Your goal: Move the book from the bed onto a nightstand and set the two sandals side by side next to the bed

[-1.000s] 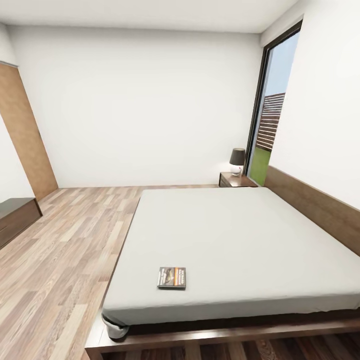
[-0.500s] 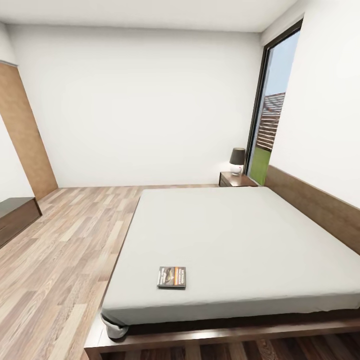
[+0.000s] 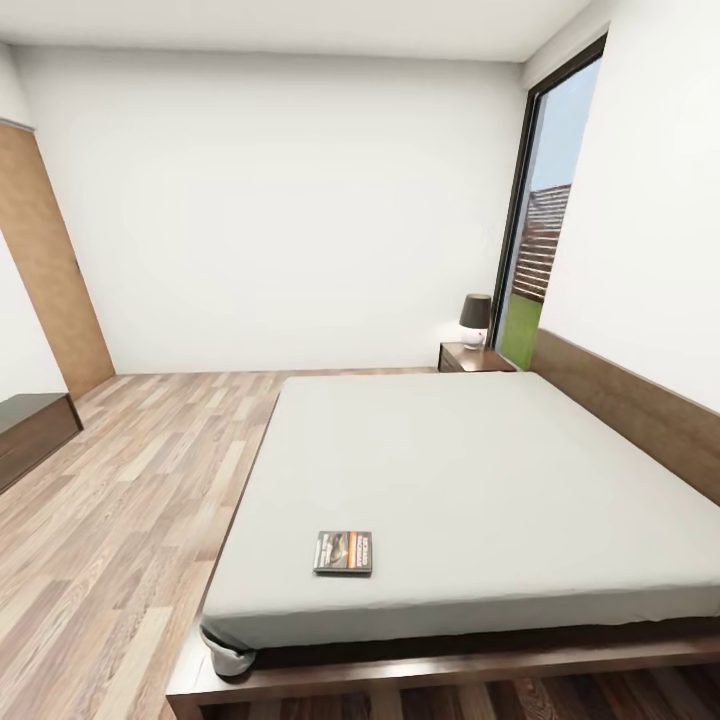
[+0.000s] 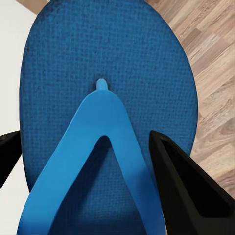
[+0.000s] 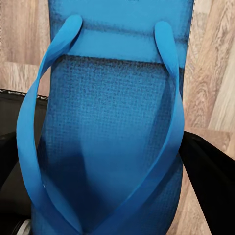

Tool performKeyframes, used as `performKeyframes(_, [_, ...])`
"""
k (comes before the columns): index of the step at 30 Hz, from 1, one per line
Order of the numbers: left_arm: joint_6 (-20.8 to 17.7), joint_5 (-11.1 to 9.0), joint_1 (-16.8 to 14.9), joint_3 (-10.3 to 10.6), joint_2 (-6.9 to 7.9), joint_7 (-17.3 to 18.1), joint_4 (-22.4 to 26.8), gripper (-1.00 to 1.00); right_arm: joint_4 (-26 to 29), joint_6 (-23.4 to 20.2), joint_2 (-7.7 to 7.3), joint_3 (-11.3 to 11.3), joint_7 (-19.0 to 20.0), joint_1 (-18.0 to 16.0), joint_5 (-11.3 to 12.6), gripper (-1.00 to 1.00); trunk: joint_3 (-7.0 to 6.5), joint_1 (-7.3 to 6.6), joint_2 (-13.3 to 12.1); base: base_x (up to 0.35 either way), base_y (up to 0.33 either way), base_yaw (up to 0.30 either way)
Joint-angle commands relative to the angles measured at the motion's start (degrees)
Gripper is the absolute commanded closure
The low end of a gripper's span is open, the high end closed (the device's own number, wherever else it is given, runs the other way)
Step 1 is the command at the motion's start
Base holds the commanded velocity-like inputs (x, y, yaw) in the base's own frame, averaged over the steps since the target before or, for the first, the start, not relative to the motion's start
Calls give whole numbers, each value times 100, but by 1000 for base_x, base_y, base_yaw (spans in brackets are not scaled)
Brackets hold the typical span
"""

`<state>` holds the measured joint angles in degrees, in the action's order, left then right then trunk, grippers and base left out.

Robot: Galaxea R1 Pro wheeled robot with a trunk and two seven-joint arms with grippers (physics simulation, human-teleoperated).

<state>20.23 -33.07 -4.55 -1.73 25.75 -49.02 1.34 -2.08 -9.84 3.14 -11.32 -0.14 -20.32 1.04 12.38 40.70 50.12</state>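
Head view: book [image 3: 343,552] (closed) on bed [image 3: 480,470].

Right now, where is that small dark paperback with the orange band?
In the head view, the small dark paperback lies flat on the light-grey mattress, near its foot edge and left corner, far from the dark wooden nightstand.

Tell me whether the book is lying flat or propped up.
Flat. The book lies cover up on the bed, near its foot edge, with nothing under or against it.
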Motion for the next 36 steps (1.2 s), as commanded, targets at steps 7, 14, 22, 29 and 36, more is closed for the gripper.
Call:
performKeyframes(7, [16,3,-2,-17,0,-3,4,100,-7,-6,12,-45,-4,-7,13,100,134,155,288,0,0,0])
performKeyframes(14, [16,3,-2,-18,3,-4,-1,100,0,-19,19,-52,-6,-8,11,100,260,309,569,0,0,0])
performKeyframes(22, [16,3,1,-20,77,-24,-2,100,152,-593,24,-51,-75,-8,7,100,403,485,890,0,0,0])
performKeyframes(29, [16,3,4,-20,119,-34,-2,100,521,-1106,61,-37,-92,-11,18,100,529,638,1170,0,0,0])
performKeyframes(36, [16,3,5,-20,123,-36,1,100,607,-1244,71,-29,-118,-15,20,100,655,792,1451,0,0,0])
